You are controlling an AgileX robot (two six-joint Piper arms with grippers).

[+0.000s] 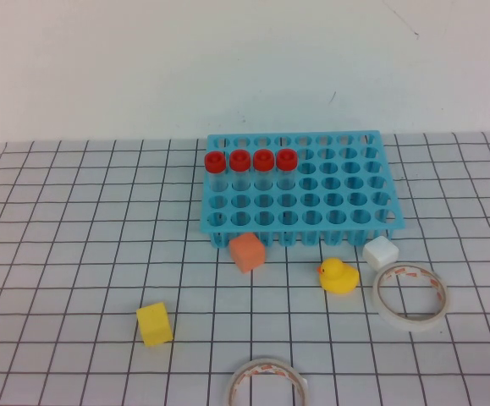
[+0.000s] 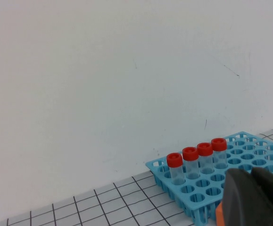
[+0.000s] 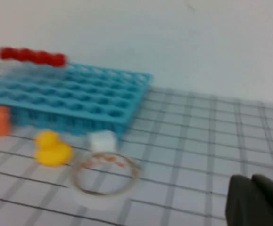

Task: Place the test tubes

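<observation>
Four red-capped tubes (image 1: 239, 161) stand side by side in one blue rack (image 1: 346, 182) at the middle of the worktop's (image 1: 75, 237) far edge. Nearer the front edge lie an orange cube (image 1: 246, 252), a yellow cube (image 1: 155, 325), a white cube (image 1: 381, 252), one duck (image 1: 338, 276) and two tape rolls (image 1: 410, 322) (image 1: 266, 366). The left claw (image 2: 252, 176) and right claw (image 3: 252, 181) hang short of the rack, each closed tight on nothing.

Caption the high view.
Four red-capped tubes lined up in the blue rack; left tool and right tool shut, out of shot.
</observation>
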